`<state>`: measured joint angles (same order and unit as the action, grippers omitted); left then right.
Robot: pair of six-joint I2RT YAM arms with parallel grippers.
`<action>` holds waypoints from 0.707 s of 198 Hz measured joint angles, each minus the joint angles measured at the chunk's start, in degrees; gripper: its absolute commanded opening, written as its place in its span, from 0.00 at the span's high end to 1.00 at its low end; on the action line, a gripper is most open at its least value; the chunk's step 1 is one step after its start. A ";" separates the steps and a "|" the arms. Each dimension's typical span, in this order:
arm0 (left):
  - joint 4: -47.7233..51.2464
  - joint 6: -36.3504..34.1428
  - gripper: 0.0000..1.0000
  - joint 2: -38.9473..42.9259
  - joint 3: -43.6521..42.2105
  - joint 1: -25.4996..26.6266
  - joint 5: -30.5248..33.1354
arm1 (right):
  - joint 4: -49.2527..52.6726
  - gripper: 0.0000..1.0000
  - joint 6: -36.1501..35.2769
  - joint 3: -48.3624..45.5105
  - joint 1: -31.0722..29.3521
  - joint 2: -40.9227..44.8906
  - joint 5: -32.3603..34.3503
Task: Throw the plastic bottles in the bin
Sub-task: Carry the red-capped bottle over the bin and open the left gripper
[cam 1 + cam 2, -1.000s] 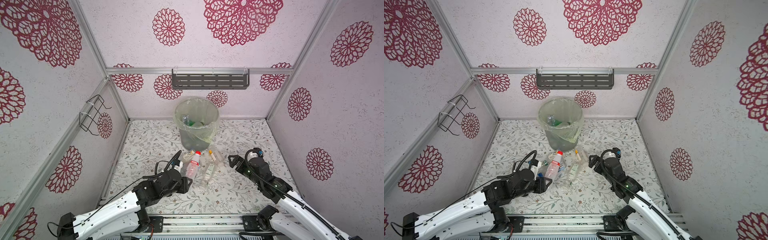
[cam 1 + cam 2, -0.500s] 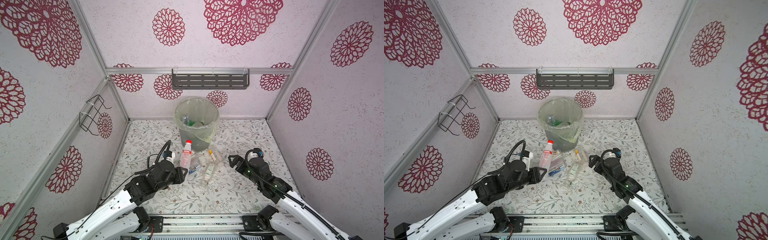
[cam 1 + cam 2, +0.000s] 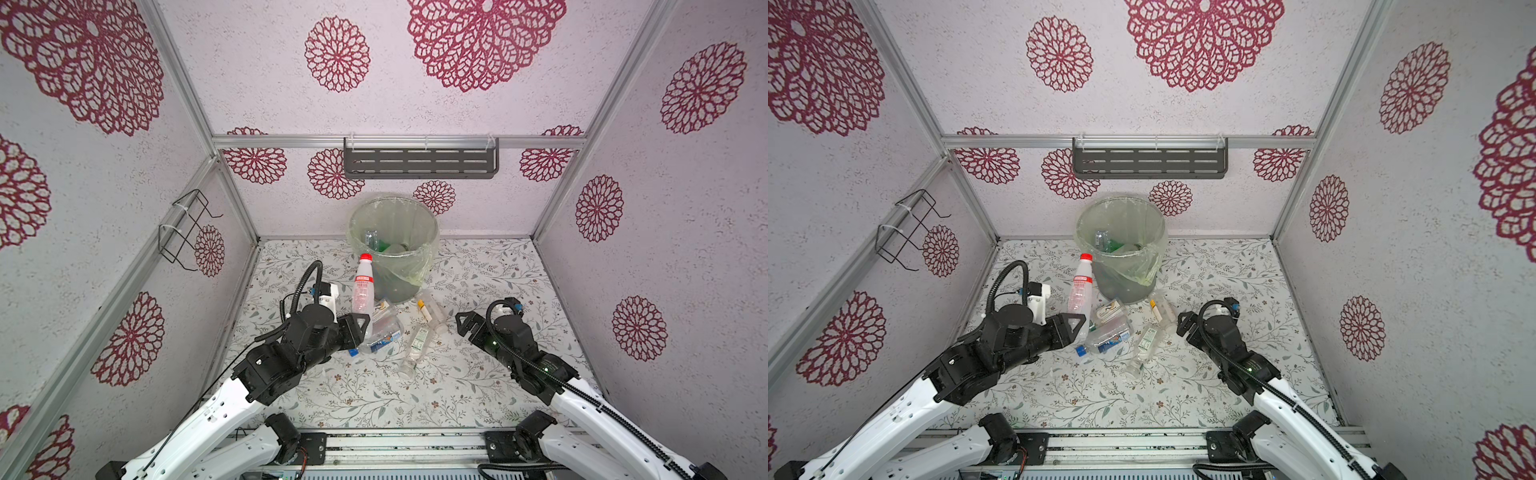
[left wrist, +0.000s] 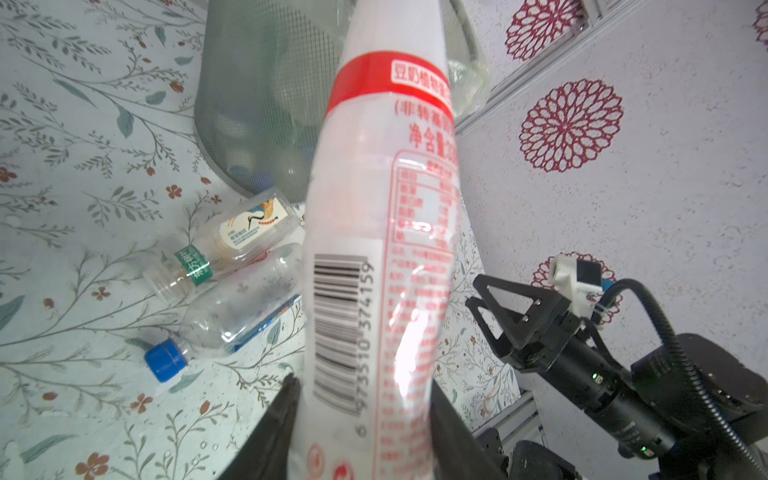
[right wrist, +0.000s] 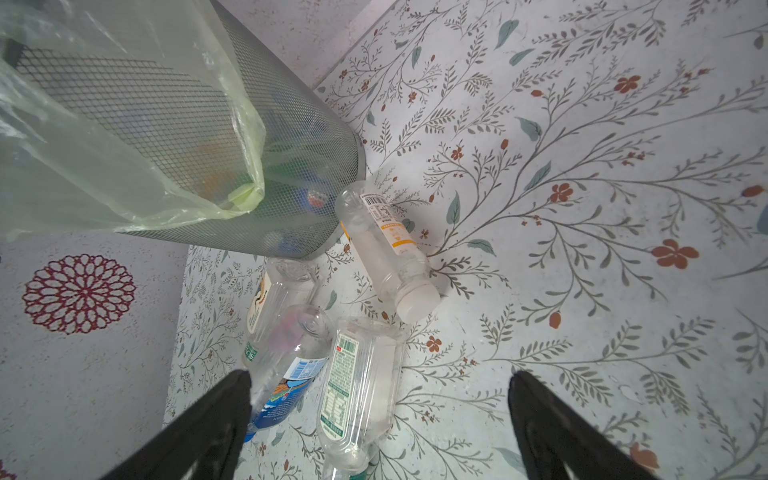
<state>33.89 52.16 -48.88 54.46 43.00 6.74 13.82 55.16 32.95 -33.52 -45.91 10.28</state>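
**Bottle pinched low beside the bin**

Closed tight in the left gripper [image 3: 360,328]: the foot of the red-capped bottle [image 3: 363,286], near upright, just beside the bin [image 3: 397,286] at the middle of the table's [image 3: 478,374] far edge. Spread wide, empty: the right gripper [image 3: 464,325], near loose bottles [image 3: 419,338] lying by the bin's foot. Likely trouble: swinging from so low a hold, clipping the rim, snagging the liner bag [image 3: 419,266].

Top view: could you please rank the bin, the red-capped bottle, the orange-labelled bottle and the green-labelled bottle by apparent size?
1. bin
2. red-capped bottle, held nearer the camera
3. orange-labelled bottle and green-labelled bottle look alike
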 measured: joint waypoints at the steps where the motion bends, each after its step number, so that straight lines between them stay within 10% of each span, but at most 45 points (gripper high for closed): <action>1: -0.04 -0.02 0.56 -0.04 0.07 -0.07 0.00 | -0.04 0.01 0.00 0.00 -0.02 -0.04 0.00; 140: -2.56 -2.27 0.53 6.08 -1.95 -4.55 1.31 | -2.93 0.01 -0.02 0.00 0.00 -3.04 -0.07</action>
<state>31.33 49.89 -42.81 52.51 38.46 8.05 10.90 55.13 32.95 -33.52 -48.95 10.22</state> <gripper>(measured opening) 0.472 0.989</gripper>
